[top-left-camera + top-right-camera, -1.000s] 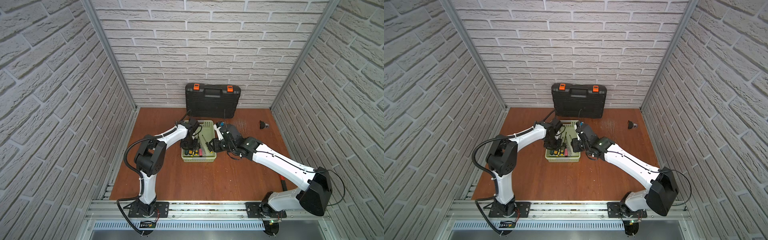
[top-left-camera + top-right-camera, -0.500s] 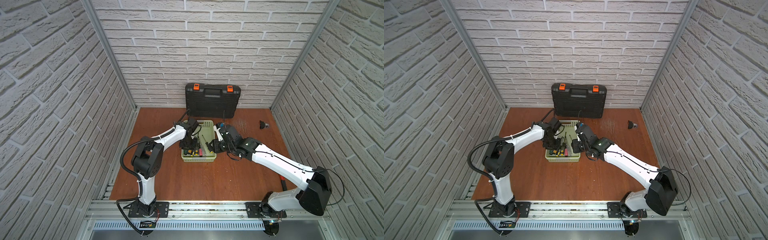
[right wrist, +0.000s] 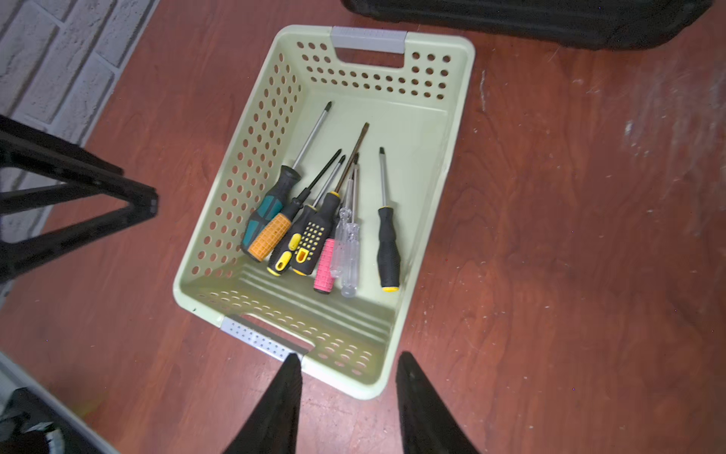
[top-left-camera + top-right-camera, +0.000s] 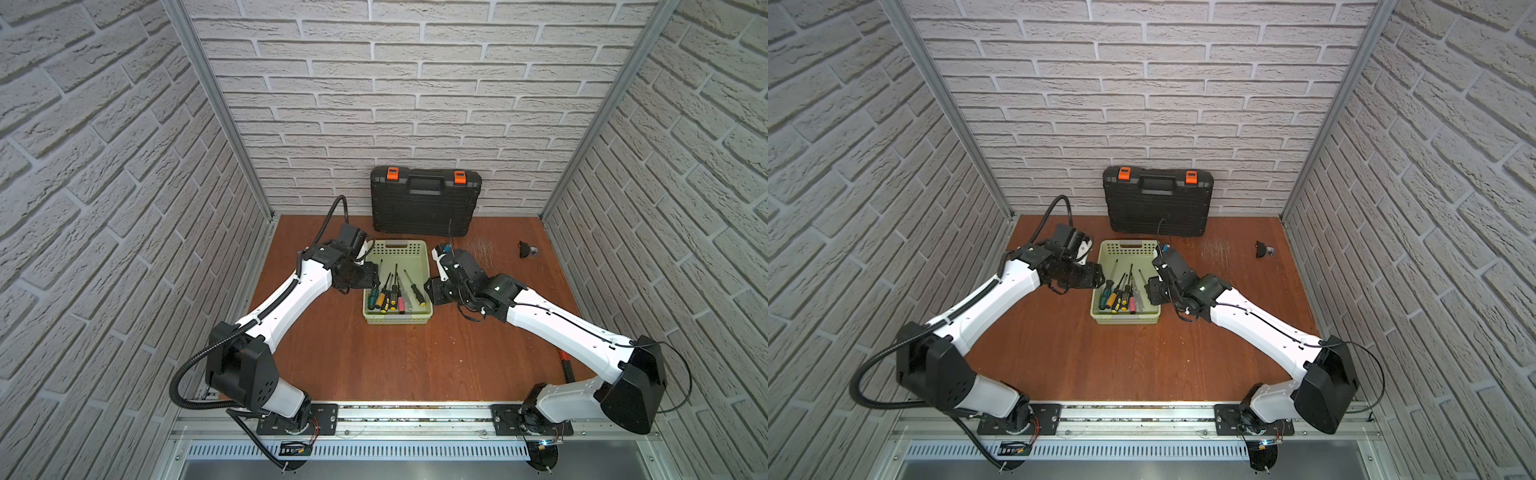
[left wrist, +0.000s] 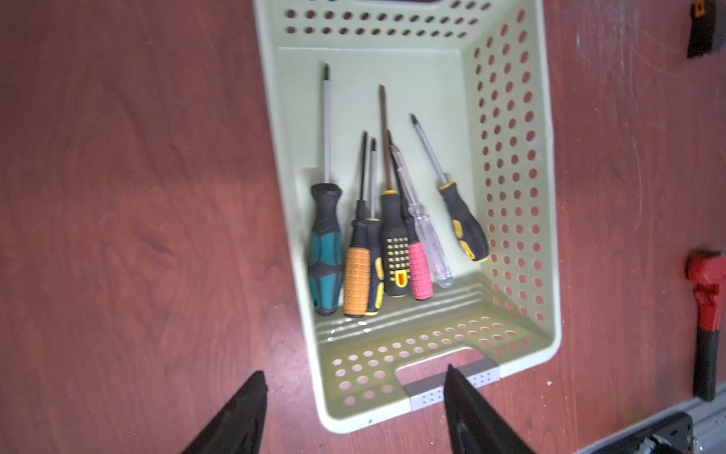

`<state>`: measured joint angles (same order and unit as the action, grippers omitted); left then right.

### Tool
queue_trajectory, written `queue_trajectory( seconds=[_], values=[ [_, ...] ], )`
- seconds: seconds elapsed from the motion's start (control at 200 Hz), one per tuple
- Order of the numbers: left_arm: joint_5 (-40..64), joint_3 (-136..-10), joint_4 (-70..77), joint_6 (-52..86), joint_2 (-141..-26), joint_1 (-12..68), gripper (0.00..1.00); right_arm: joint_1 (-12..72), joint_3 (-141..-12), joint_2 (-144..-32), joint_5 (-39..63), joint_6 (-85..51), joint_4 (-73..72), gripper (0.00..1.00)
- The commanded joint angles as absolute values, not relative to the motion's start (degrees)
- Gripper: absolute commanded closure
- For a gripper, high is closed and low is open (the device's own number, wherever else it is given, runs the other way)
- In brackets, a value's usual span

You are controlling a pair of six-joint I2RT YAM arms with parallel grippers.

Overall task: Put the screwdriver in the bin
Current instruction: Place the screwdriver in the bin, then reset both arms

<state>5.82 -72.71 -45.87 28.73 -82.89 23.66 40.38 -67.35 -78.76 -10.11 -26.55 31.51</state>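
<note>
The pale green bin (image 4: 398, 320) (image 4: 1125, 321) stands mid-table, and several screwdrivers lie side by side in its near half. From left to right they have teal (image 5: 325, 251), orange (image 5: 356, 283), black-yellow (image 5: 395, 251), pink (image 5: 419, 271) and clear (image 5: 430, 243) handles. One more black-yellow screwdriver (image 5: 467, 232) lies apart by the bin's right side. My left gripper (image 5: 355, 375) (image 4: 371, 277) hangs open over the bin's left rim and holds nothing. Just off the bin's right rim my right gripper (image 3: 349, 355) (image 4: 432, 291) is also open, with nothing between its fingers.
A black toolcase (image 4: 426, 203) with orange latches leans on the back wall behind the bin. A small black part (image 4: 527, 249) lies at the back right. A red and black tool (image 4: 565, 365) (image 5: 707, 298) lies near the right wall.
My left gripper has opened wide and pulled back from over the bin's middle toward its left rim. The right gripper's jaws have spread a little wider.
</note>
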Motion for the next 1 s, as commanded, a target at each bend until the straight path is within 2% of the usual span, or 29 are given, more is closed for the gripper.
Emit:
queue_trajectory(
  seconds=[0.0, 0.1, 0.215, 0.235, 0.255, 0.295, 0.345, 0.405, 0.465, 0.525, 0.62, 0.835, 0.995],
  values=[
    [6.16, -69.15, -38.62, 27.95, -78.01, 19.22, 0.22, 40.28, -70.37, -77.14, -18.83, -20.6, 30.39, 0.49],
    [5.95, -65.8, -33.26, 24.15, -75.56, 14.9, 0.21, 39.88, -72.06, -78.15, -27.75, -15.2, 30.69, 0.36],
    [2.82, -62.69, -28.85, 23.71, -74.02, 8.47, 0.21, 37.39, -71.14, -77.0, -34.07, -8.81, 25.72, 0.34],
    [2.81, -62.01, -27.77, 23.34, -73.71, 7.23, 0.15, 36.85, -70.41, -76.36, -35.32, -7.31, 23.83, 0.34],
    [2.59, -61.25, -26.53, 22.8, -73.31, 6.28, 0.03, 36.33, -69.18, -75.75, -36.49, -5.44, 21.27, 0.34],
    [0.46, -59.69, -24.17, 22.23, -72.48, 4.92, 0.02, 34.99, -65.62, -73.88, -37.5, -0.95, 14.51, 0.31],
    [-1.79, -57.35, -20.57, 20.78, -71.58, 3.68, 0.02, 32.35, -60.38, -72.13, -35.15, 3.37, 5.87, 0.21],
    [-4.35, -53.98, -15.5, 18.76, -70.65, 2.79, 0.02, 28.87, -56.09, -71.53, -28.71, 6.7, 0.87, 0.16],
    [-8.37, -50.52, -10.99, 16.91, -70.18, 2.46, 0.02, 25.07, -56.33, -73.23, -24.05, 4.12, 4.0, 0.18],
    [-13.45, -47.9, -9.06, 16.4, -70.61, 2.18, 0.02, 22.17, -56.02, -74.56, -24.71, 0.4, 5.63, 0.21],
    [-17.09, -43.94, -3.71, 12.46, -71.93, 1.69, 0.02, 20.98, -47.12, -71.21, -28.83, 2.2, -6.41, 0.01],
    [-22.69, -36.24, 13.18, 6.98, -76.63, 0.59, 0.02, 12.34, -37.2, -69.26, -20.43, 2.26, -15.05, 0.0],
    [-14.37, -32.64, 26.79, 4.13, -81.07, -0.61, 0.02, 9.73, -30.8, -72.71, -19.92, 3.46, -25.74, 0.0]
  ],
)
